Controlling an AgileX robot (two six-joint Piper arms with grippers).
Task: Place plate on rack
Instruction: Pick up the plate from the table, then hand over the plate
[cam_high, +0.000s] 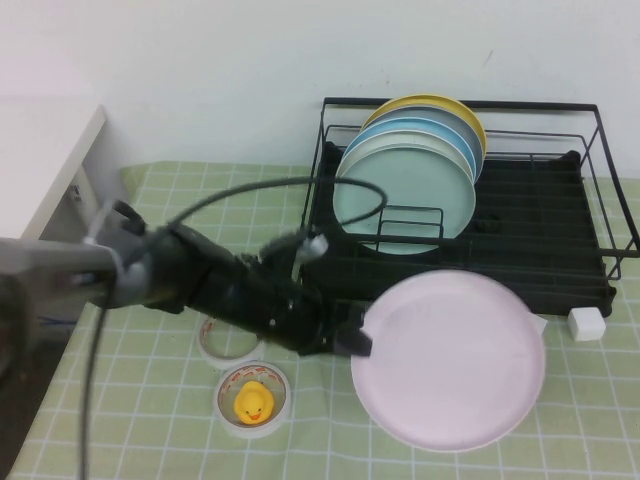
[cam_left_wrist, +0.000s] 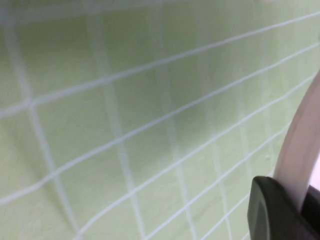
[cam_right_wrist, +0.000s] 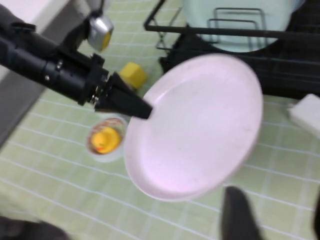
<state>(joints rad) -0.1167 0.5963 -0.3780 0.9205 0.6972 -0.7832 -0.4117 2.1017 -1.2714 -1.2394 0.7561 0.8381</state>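
Observation:
The pale pink plate (cam_high: 450, 360) is in front of the black wire rack (cam_high: 460, 103), over the green checked cloth. My left gripper (cam_high: 360, 343) reaches in from the left and is shut on the plate's left rim. The left wrist view shows the plate's rim (cam_left_wrist: 300, 145) pinched between the dark fingers of the left gripper (cam_left_wrist: 295, 205). The right wrist view shows the plate (cam_right_wrist: 195, 125), the left gripper (cam_right_wrist: 142, 107) and the rack (cam_right_wrist: 225, 32). My right gripper (cam_right_wrist: 277, 220) is open and empty; it is out of the high view.
A mint-green plate (cam_high: 405, 195) stands in the rack's left half, with blue and yellow plates behind it. A tape roll holding a yellow duck (cam_high: 253, 400) and another roll (cam_high: 225, 340) lie under the left arm. A white cube (cam_high: 587, 322) sits by the rack's front right corner.

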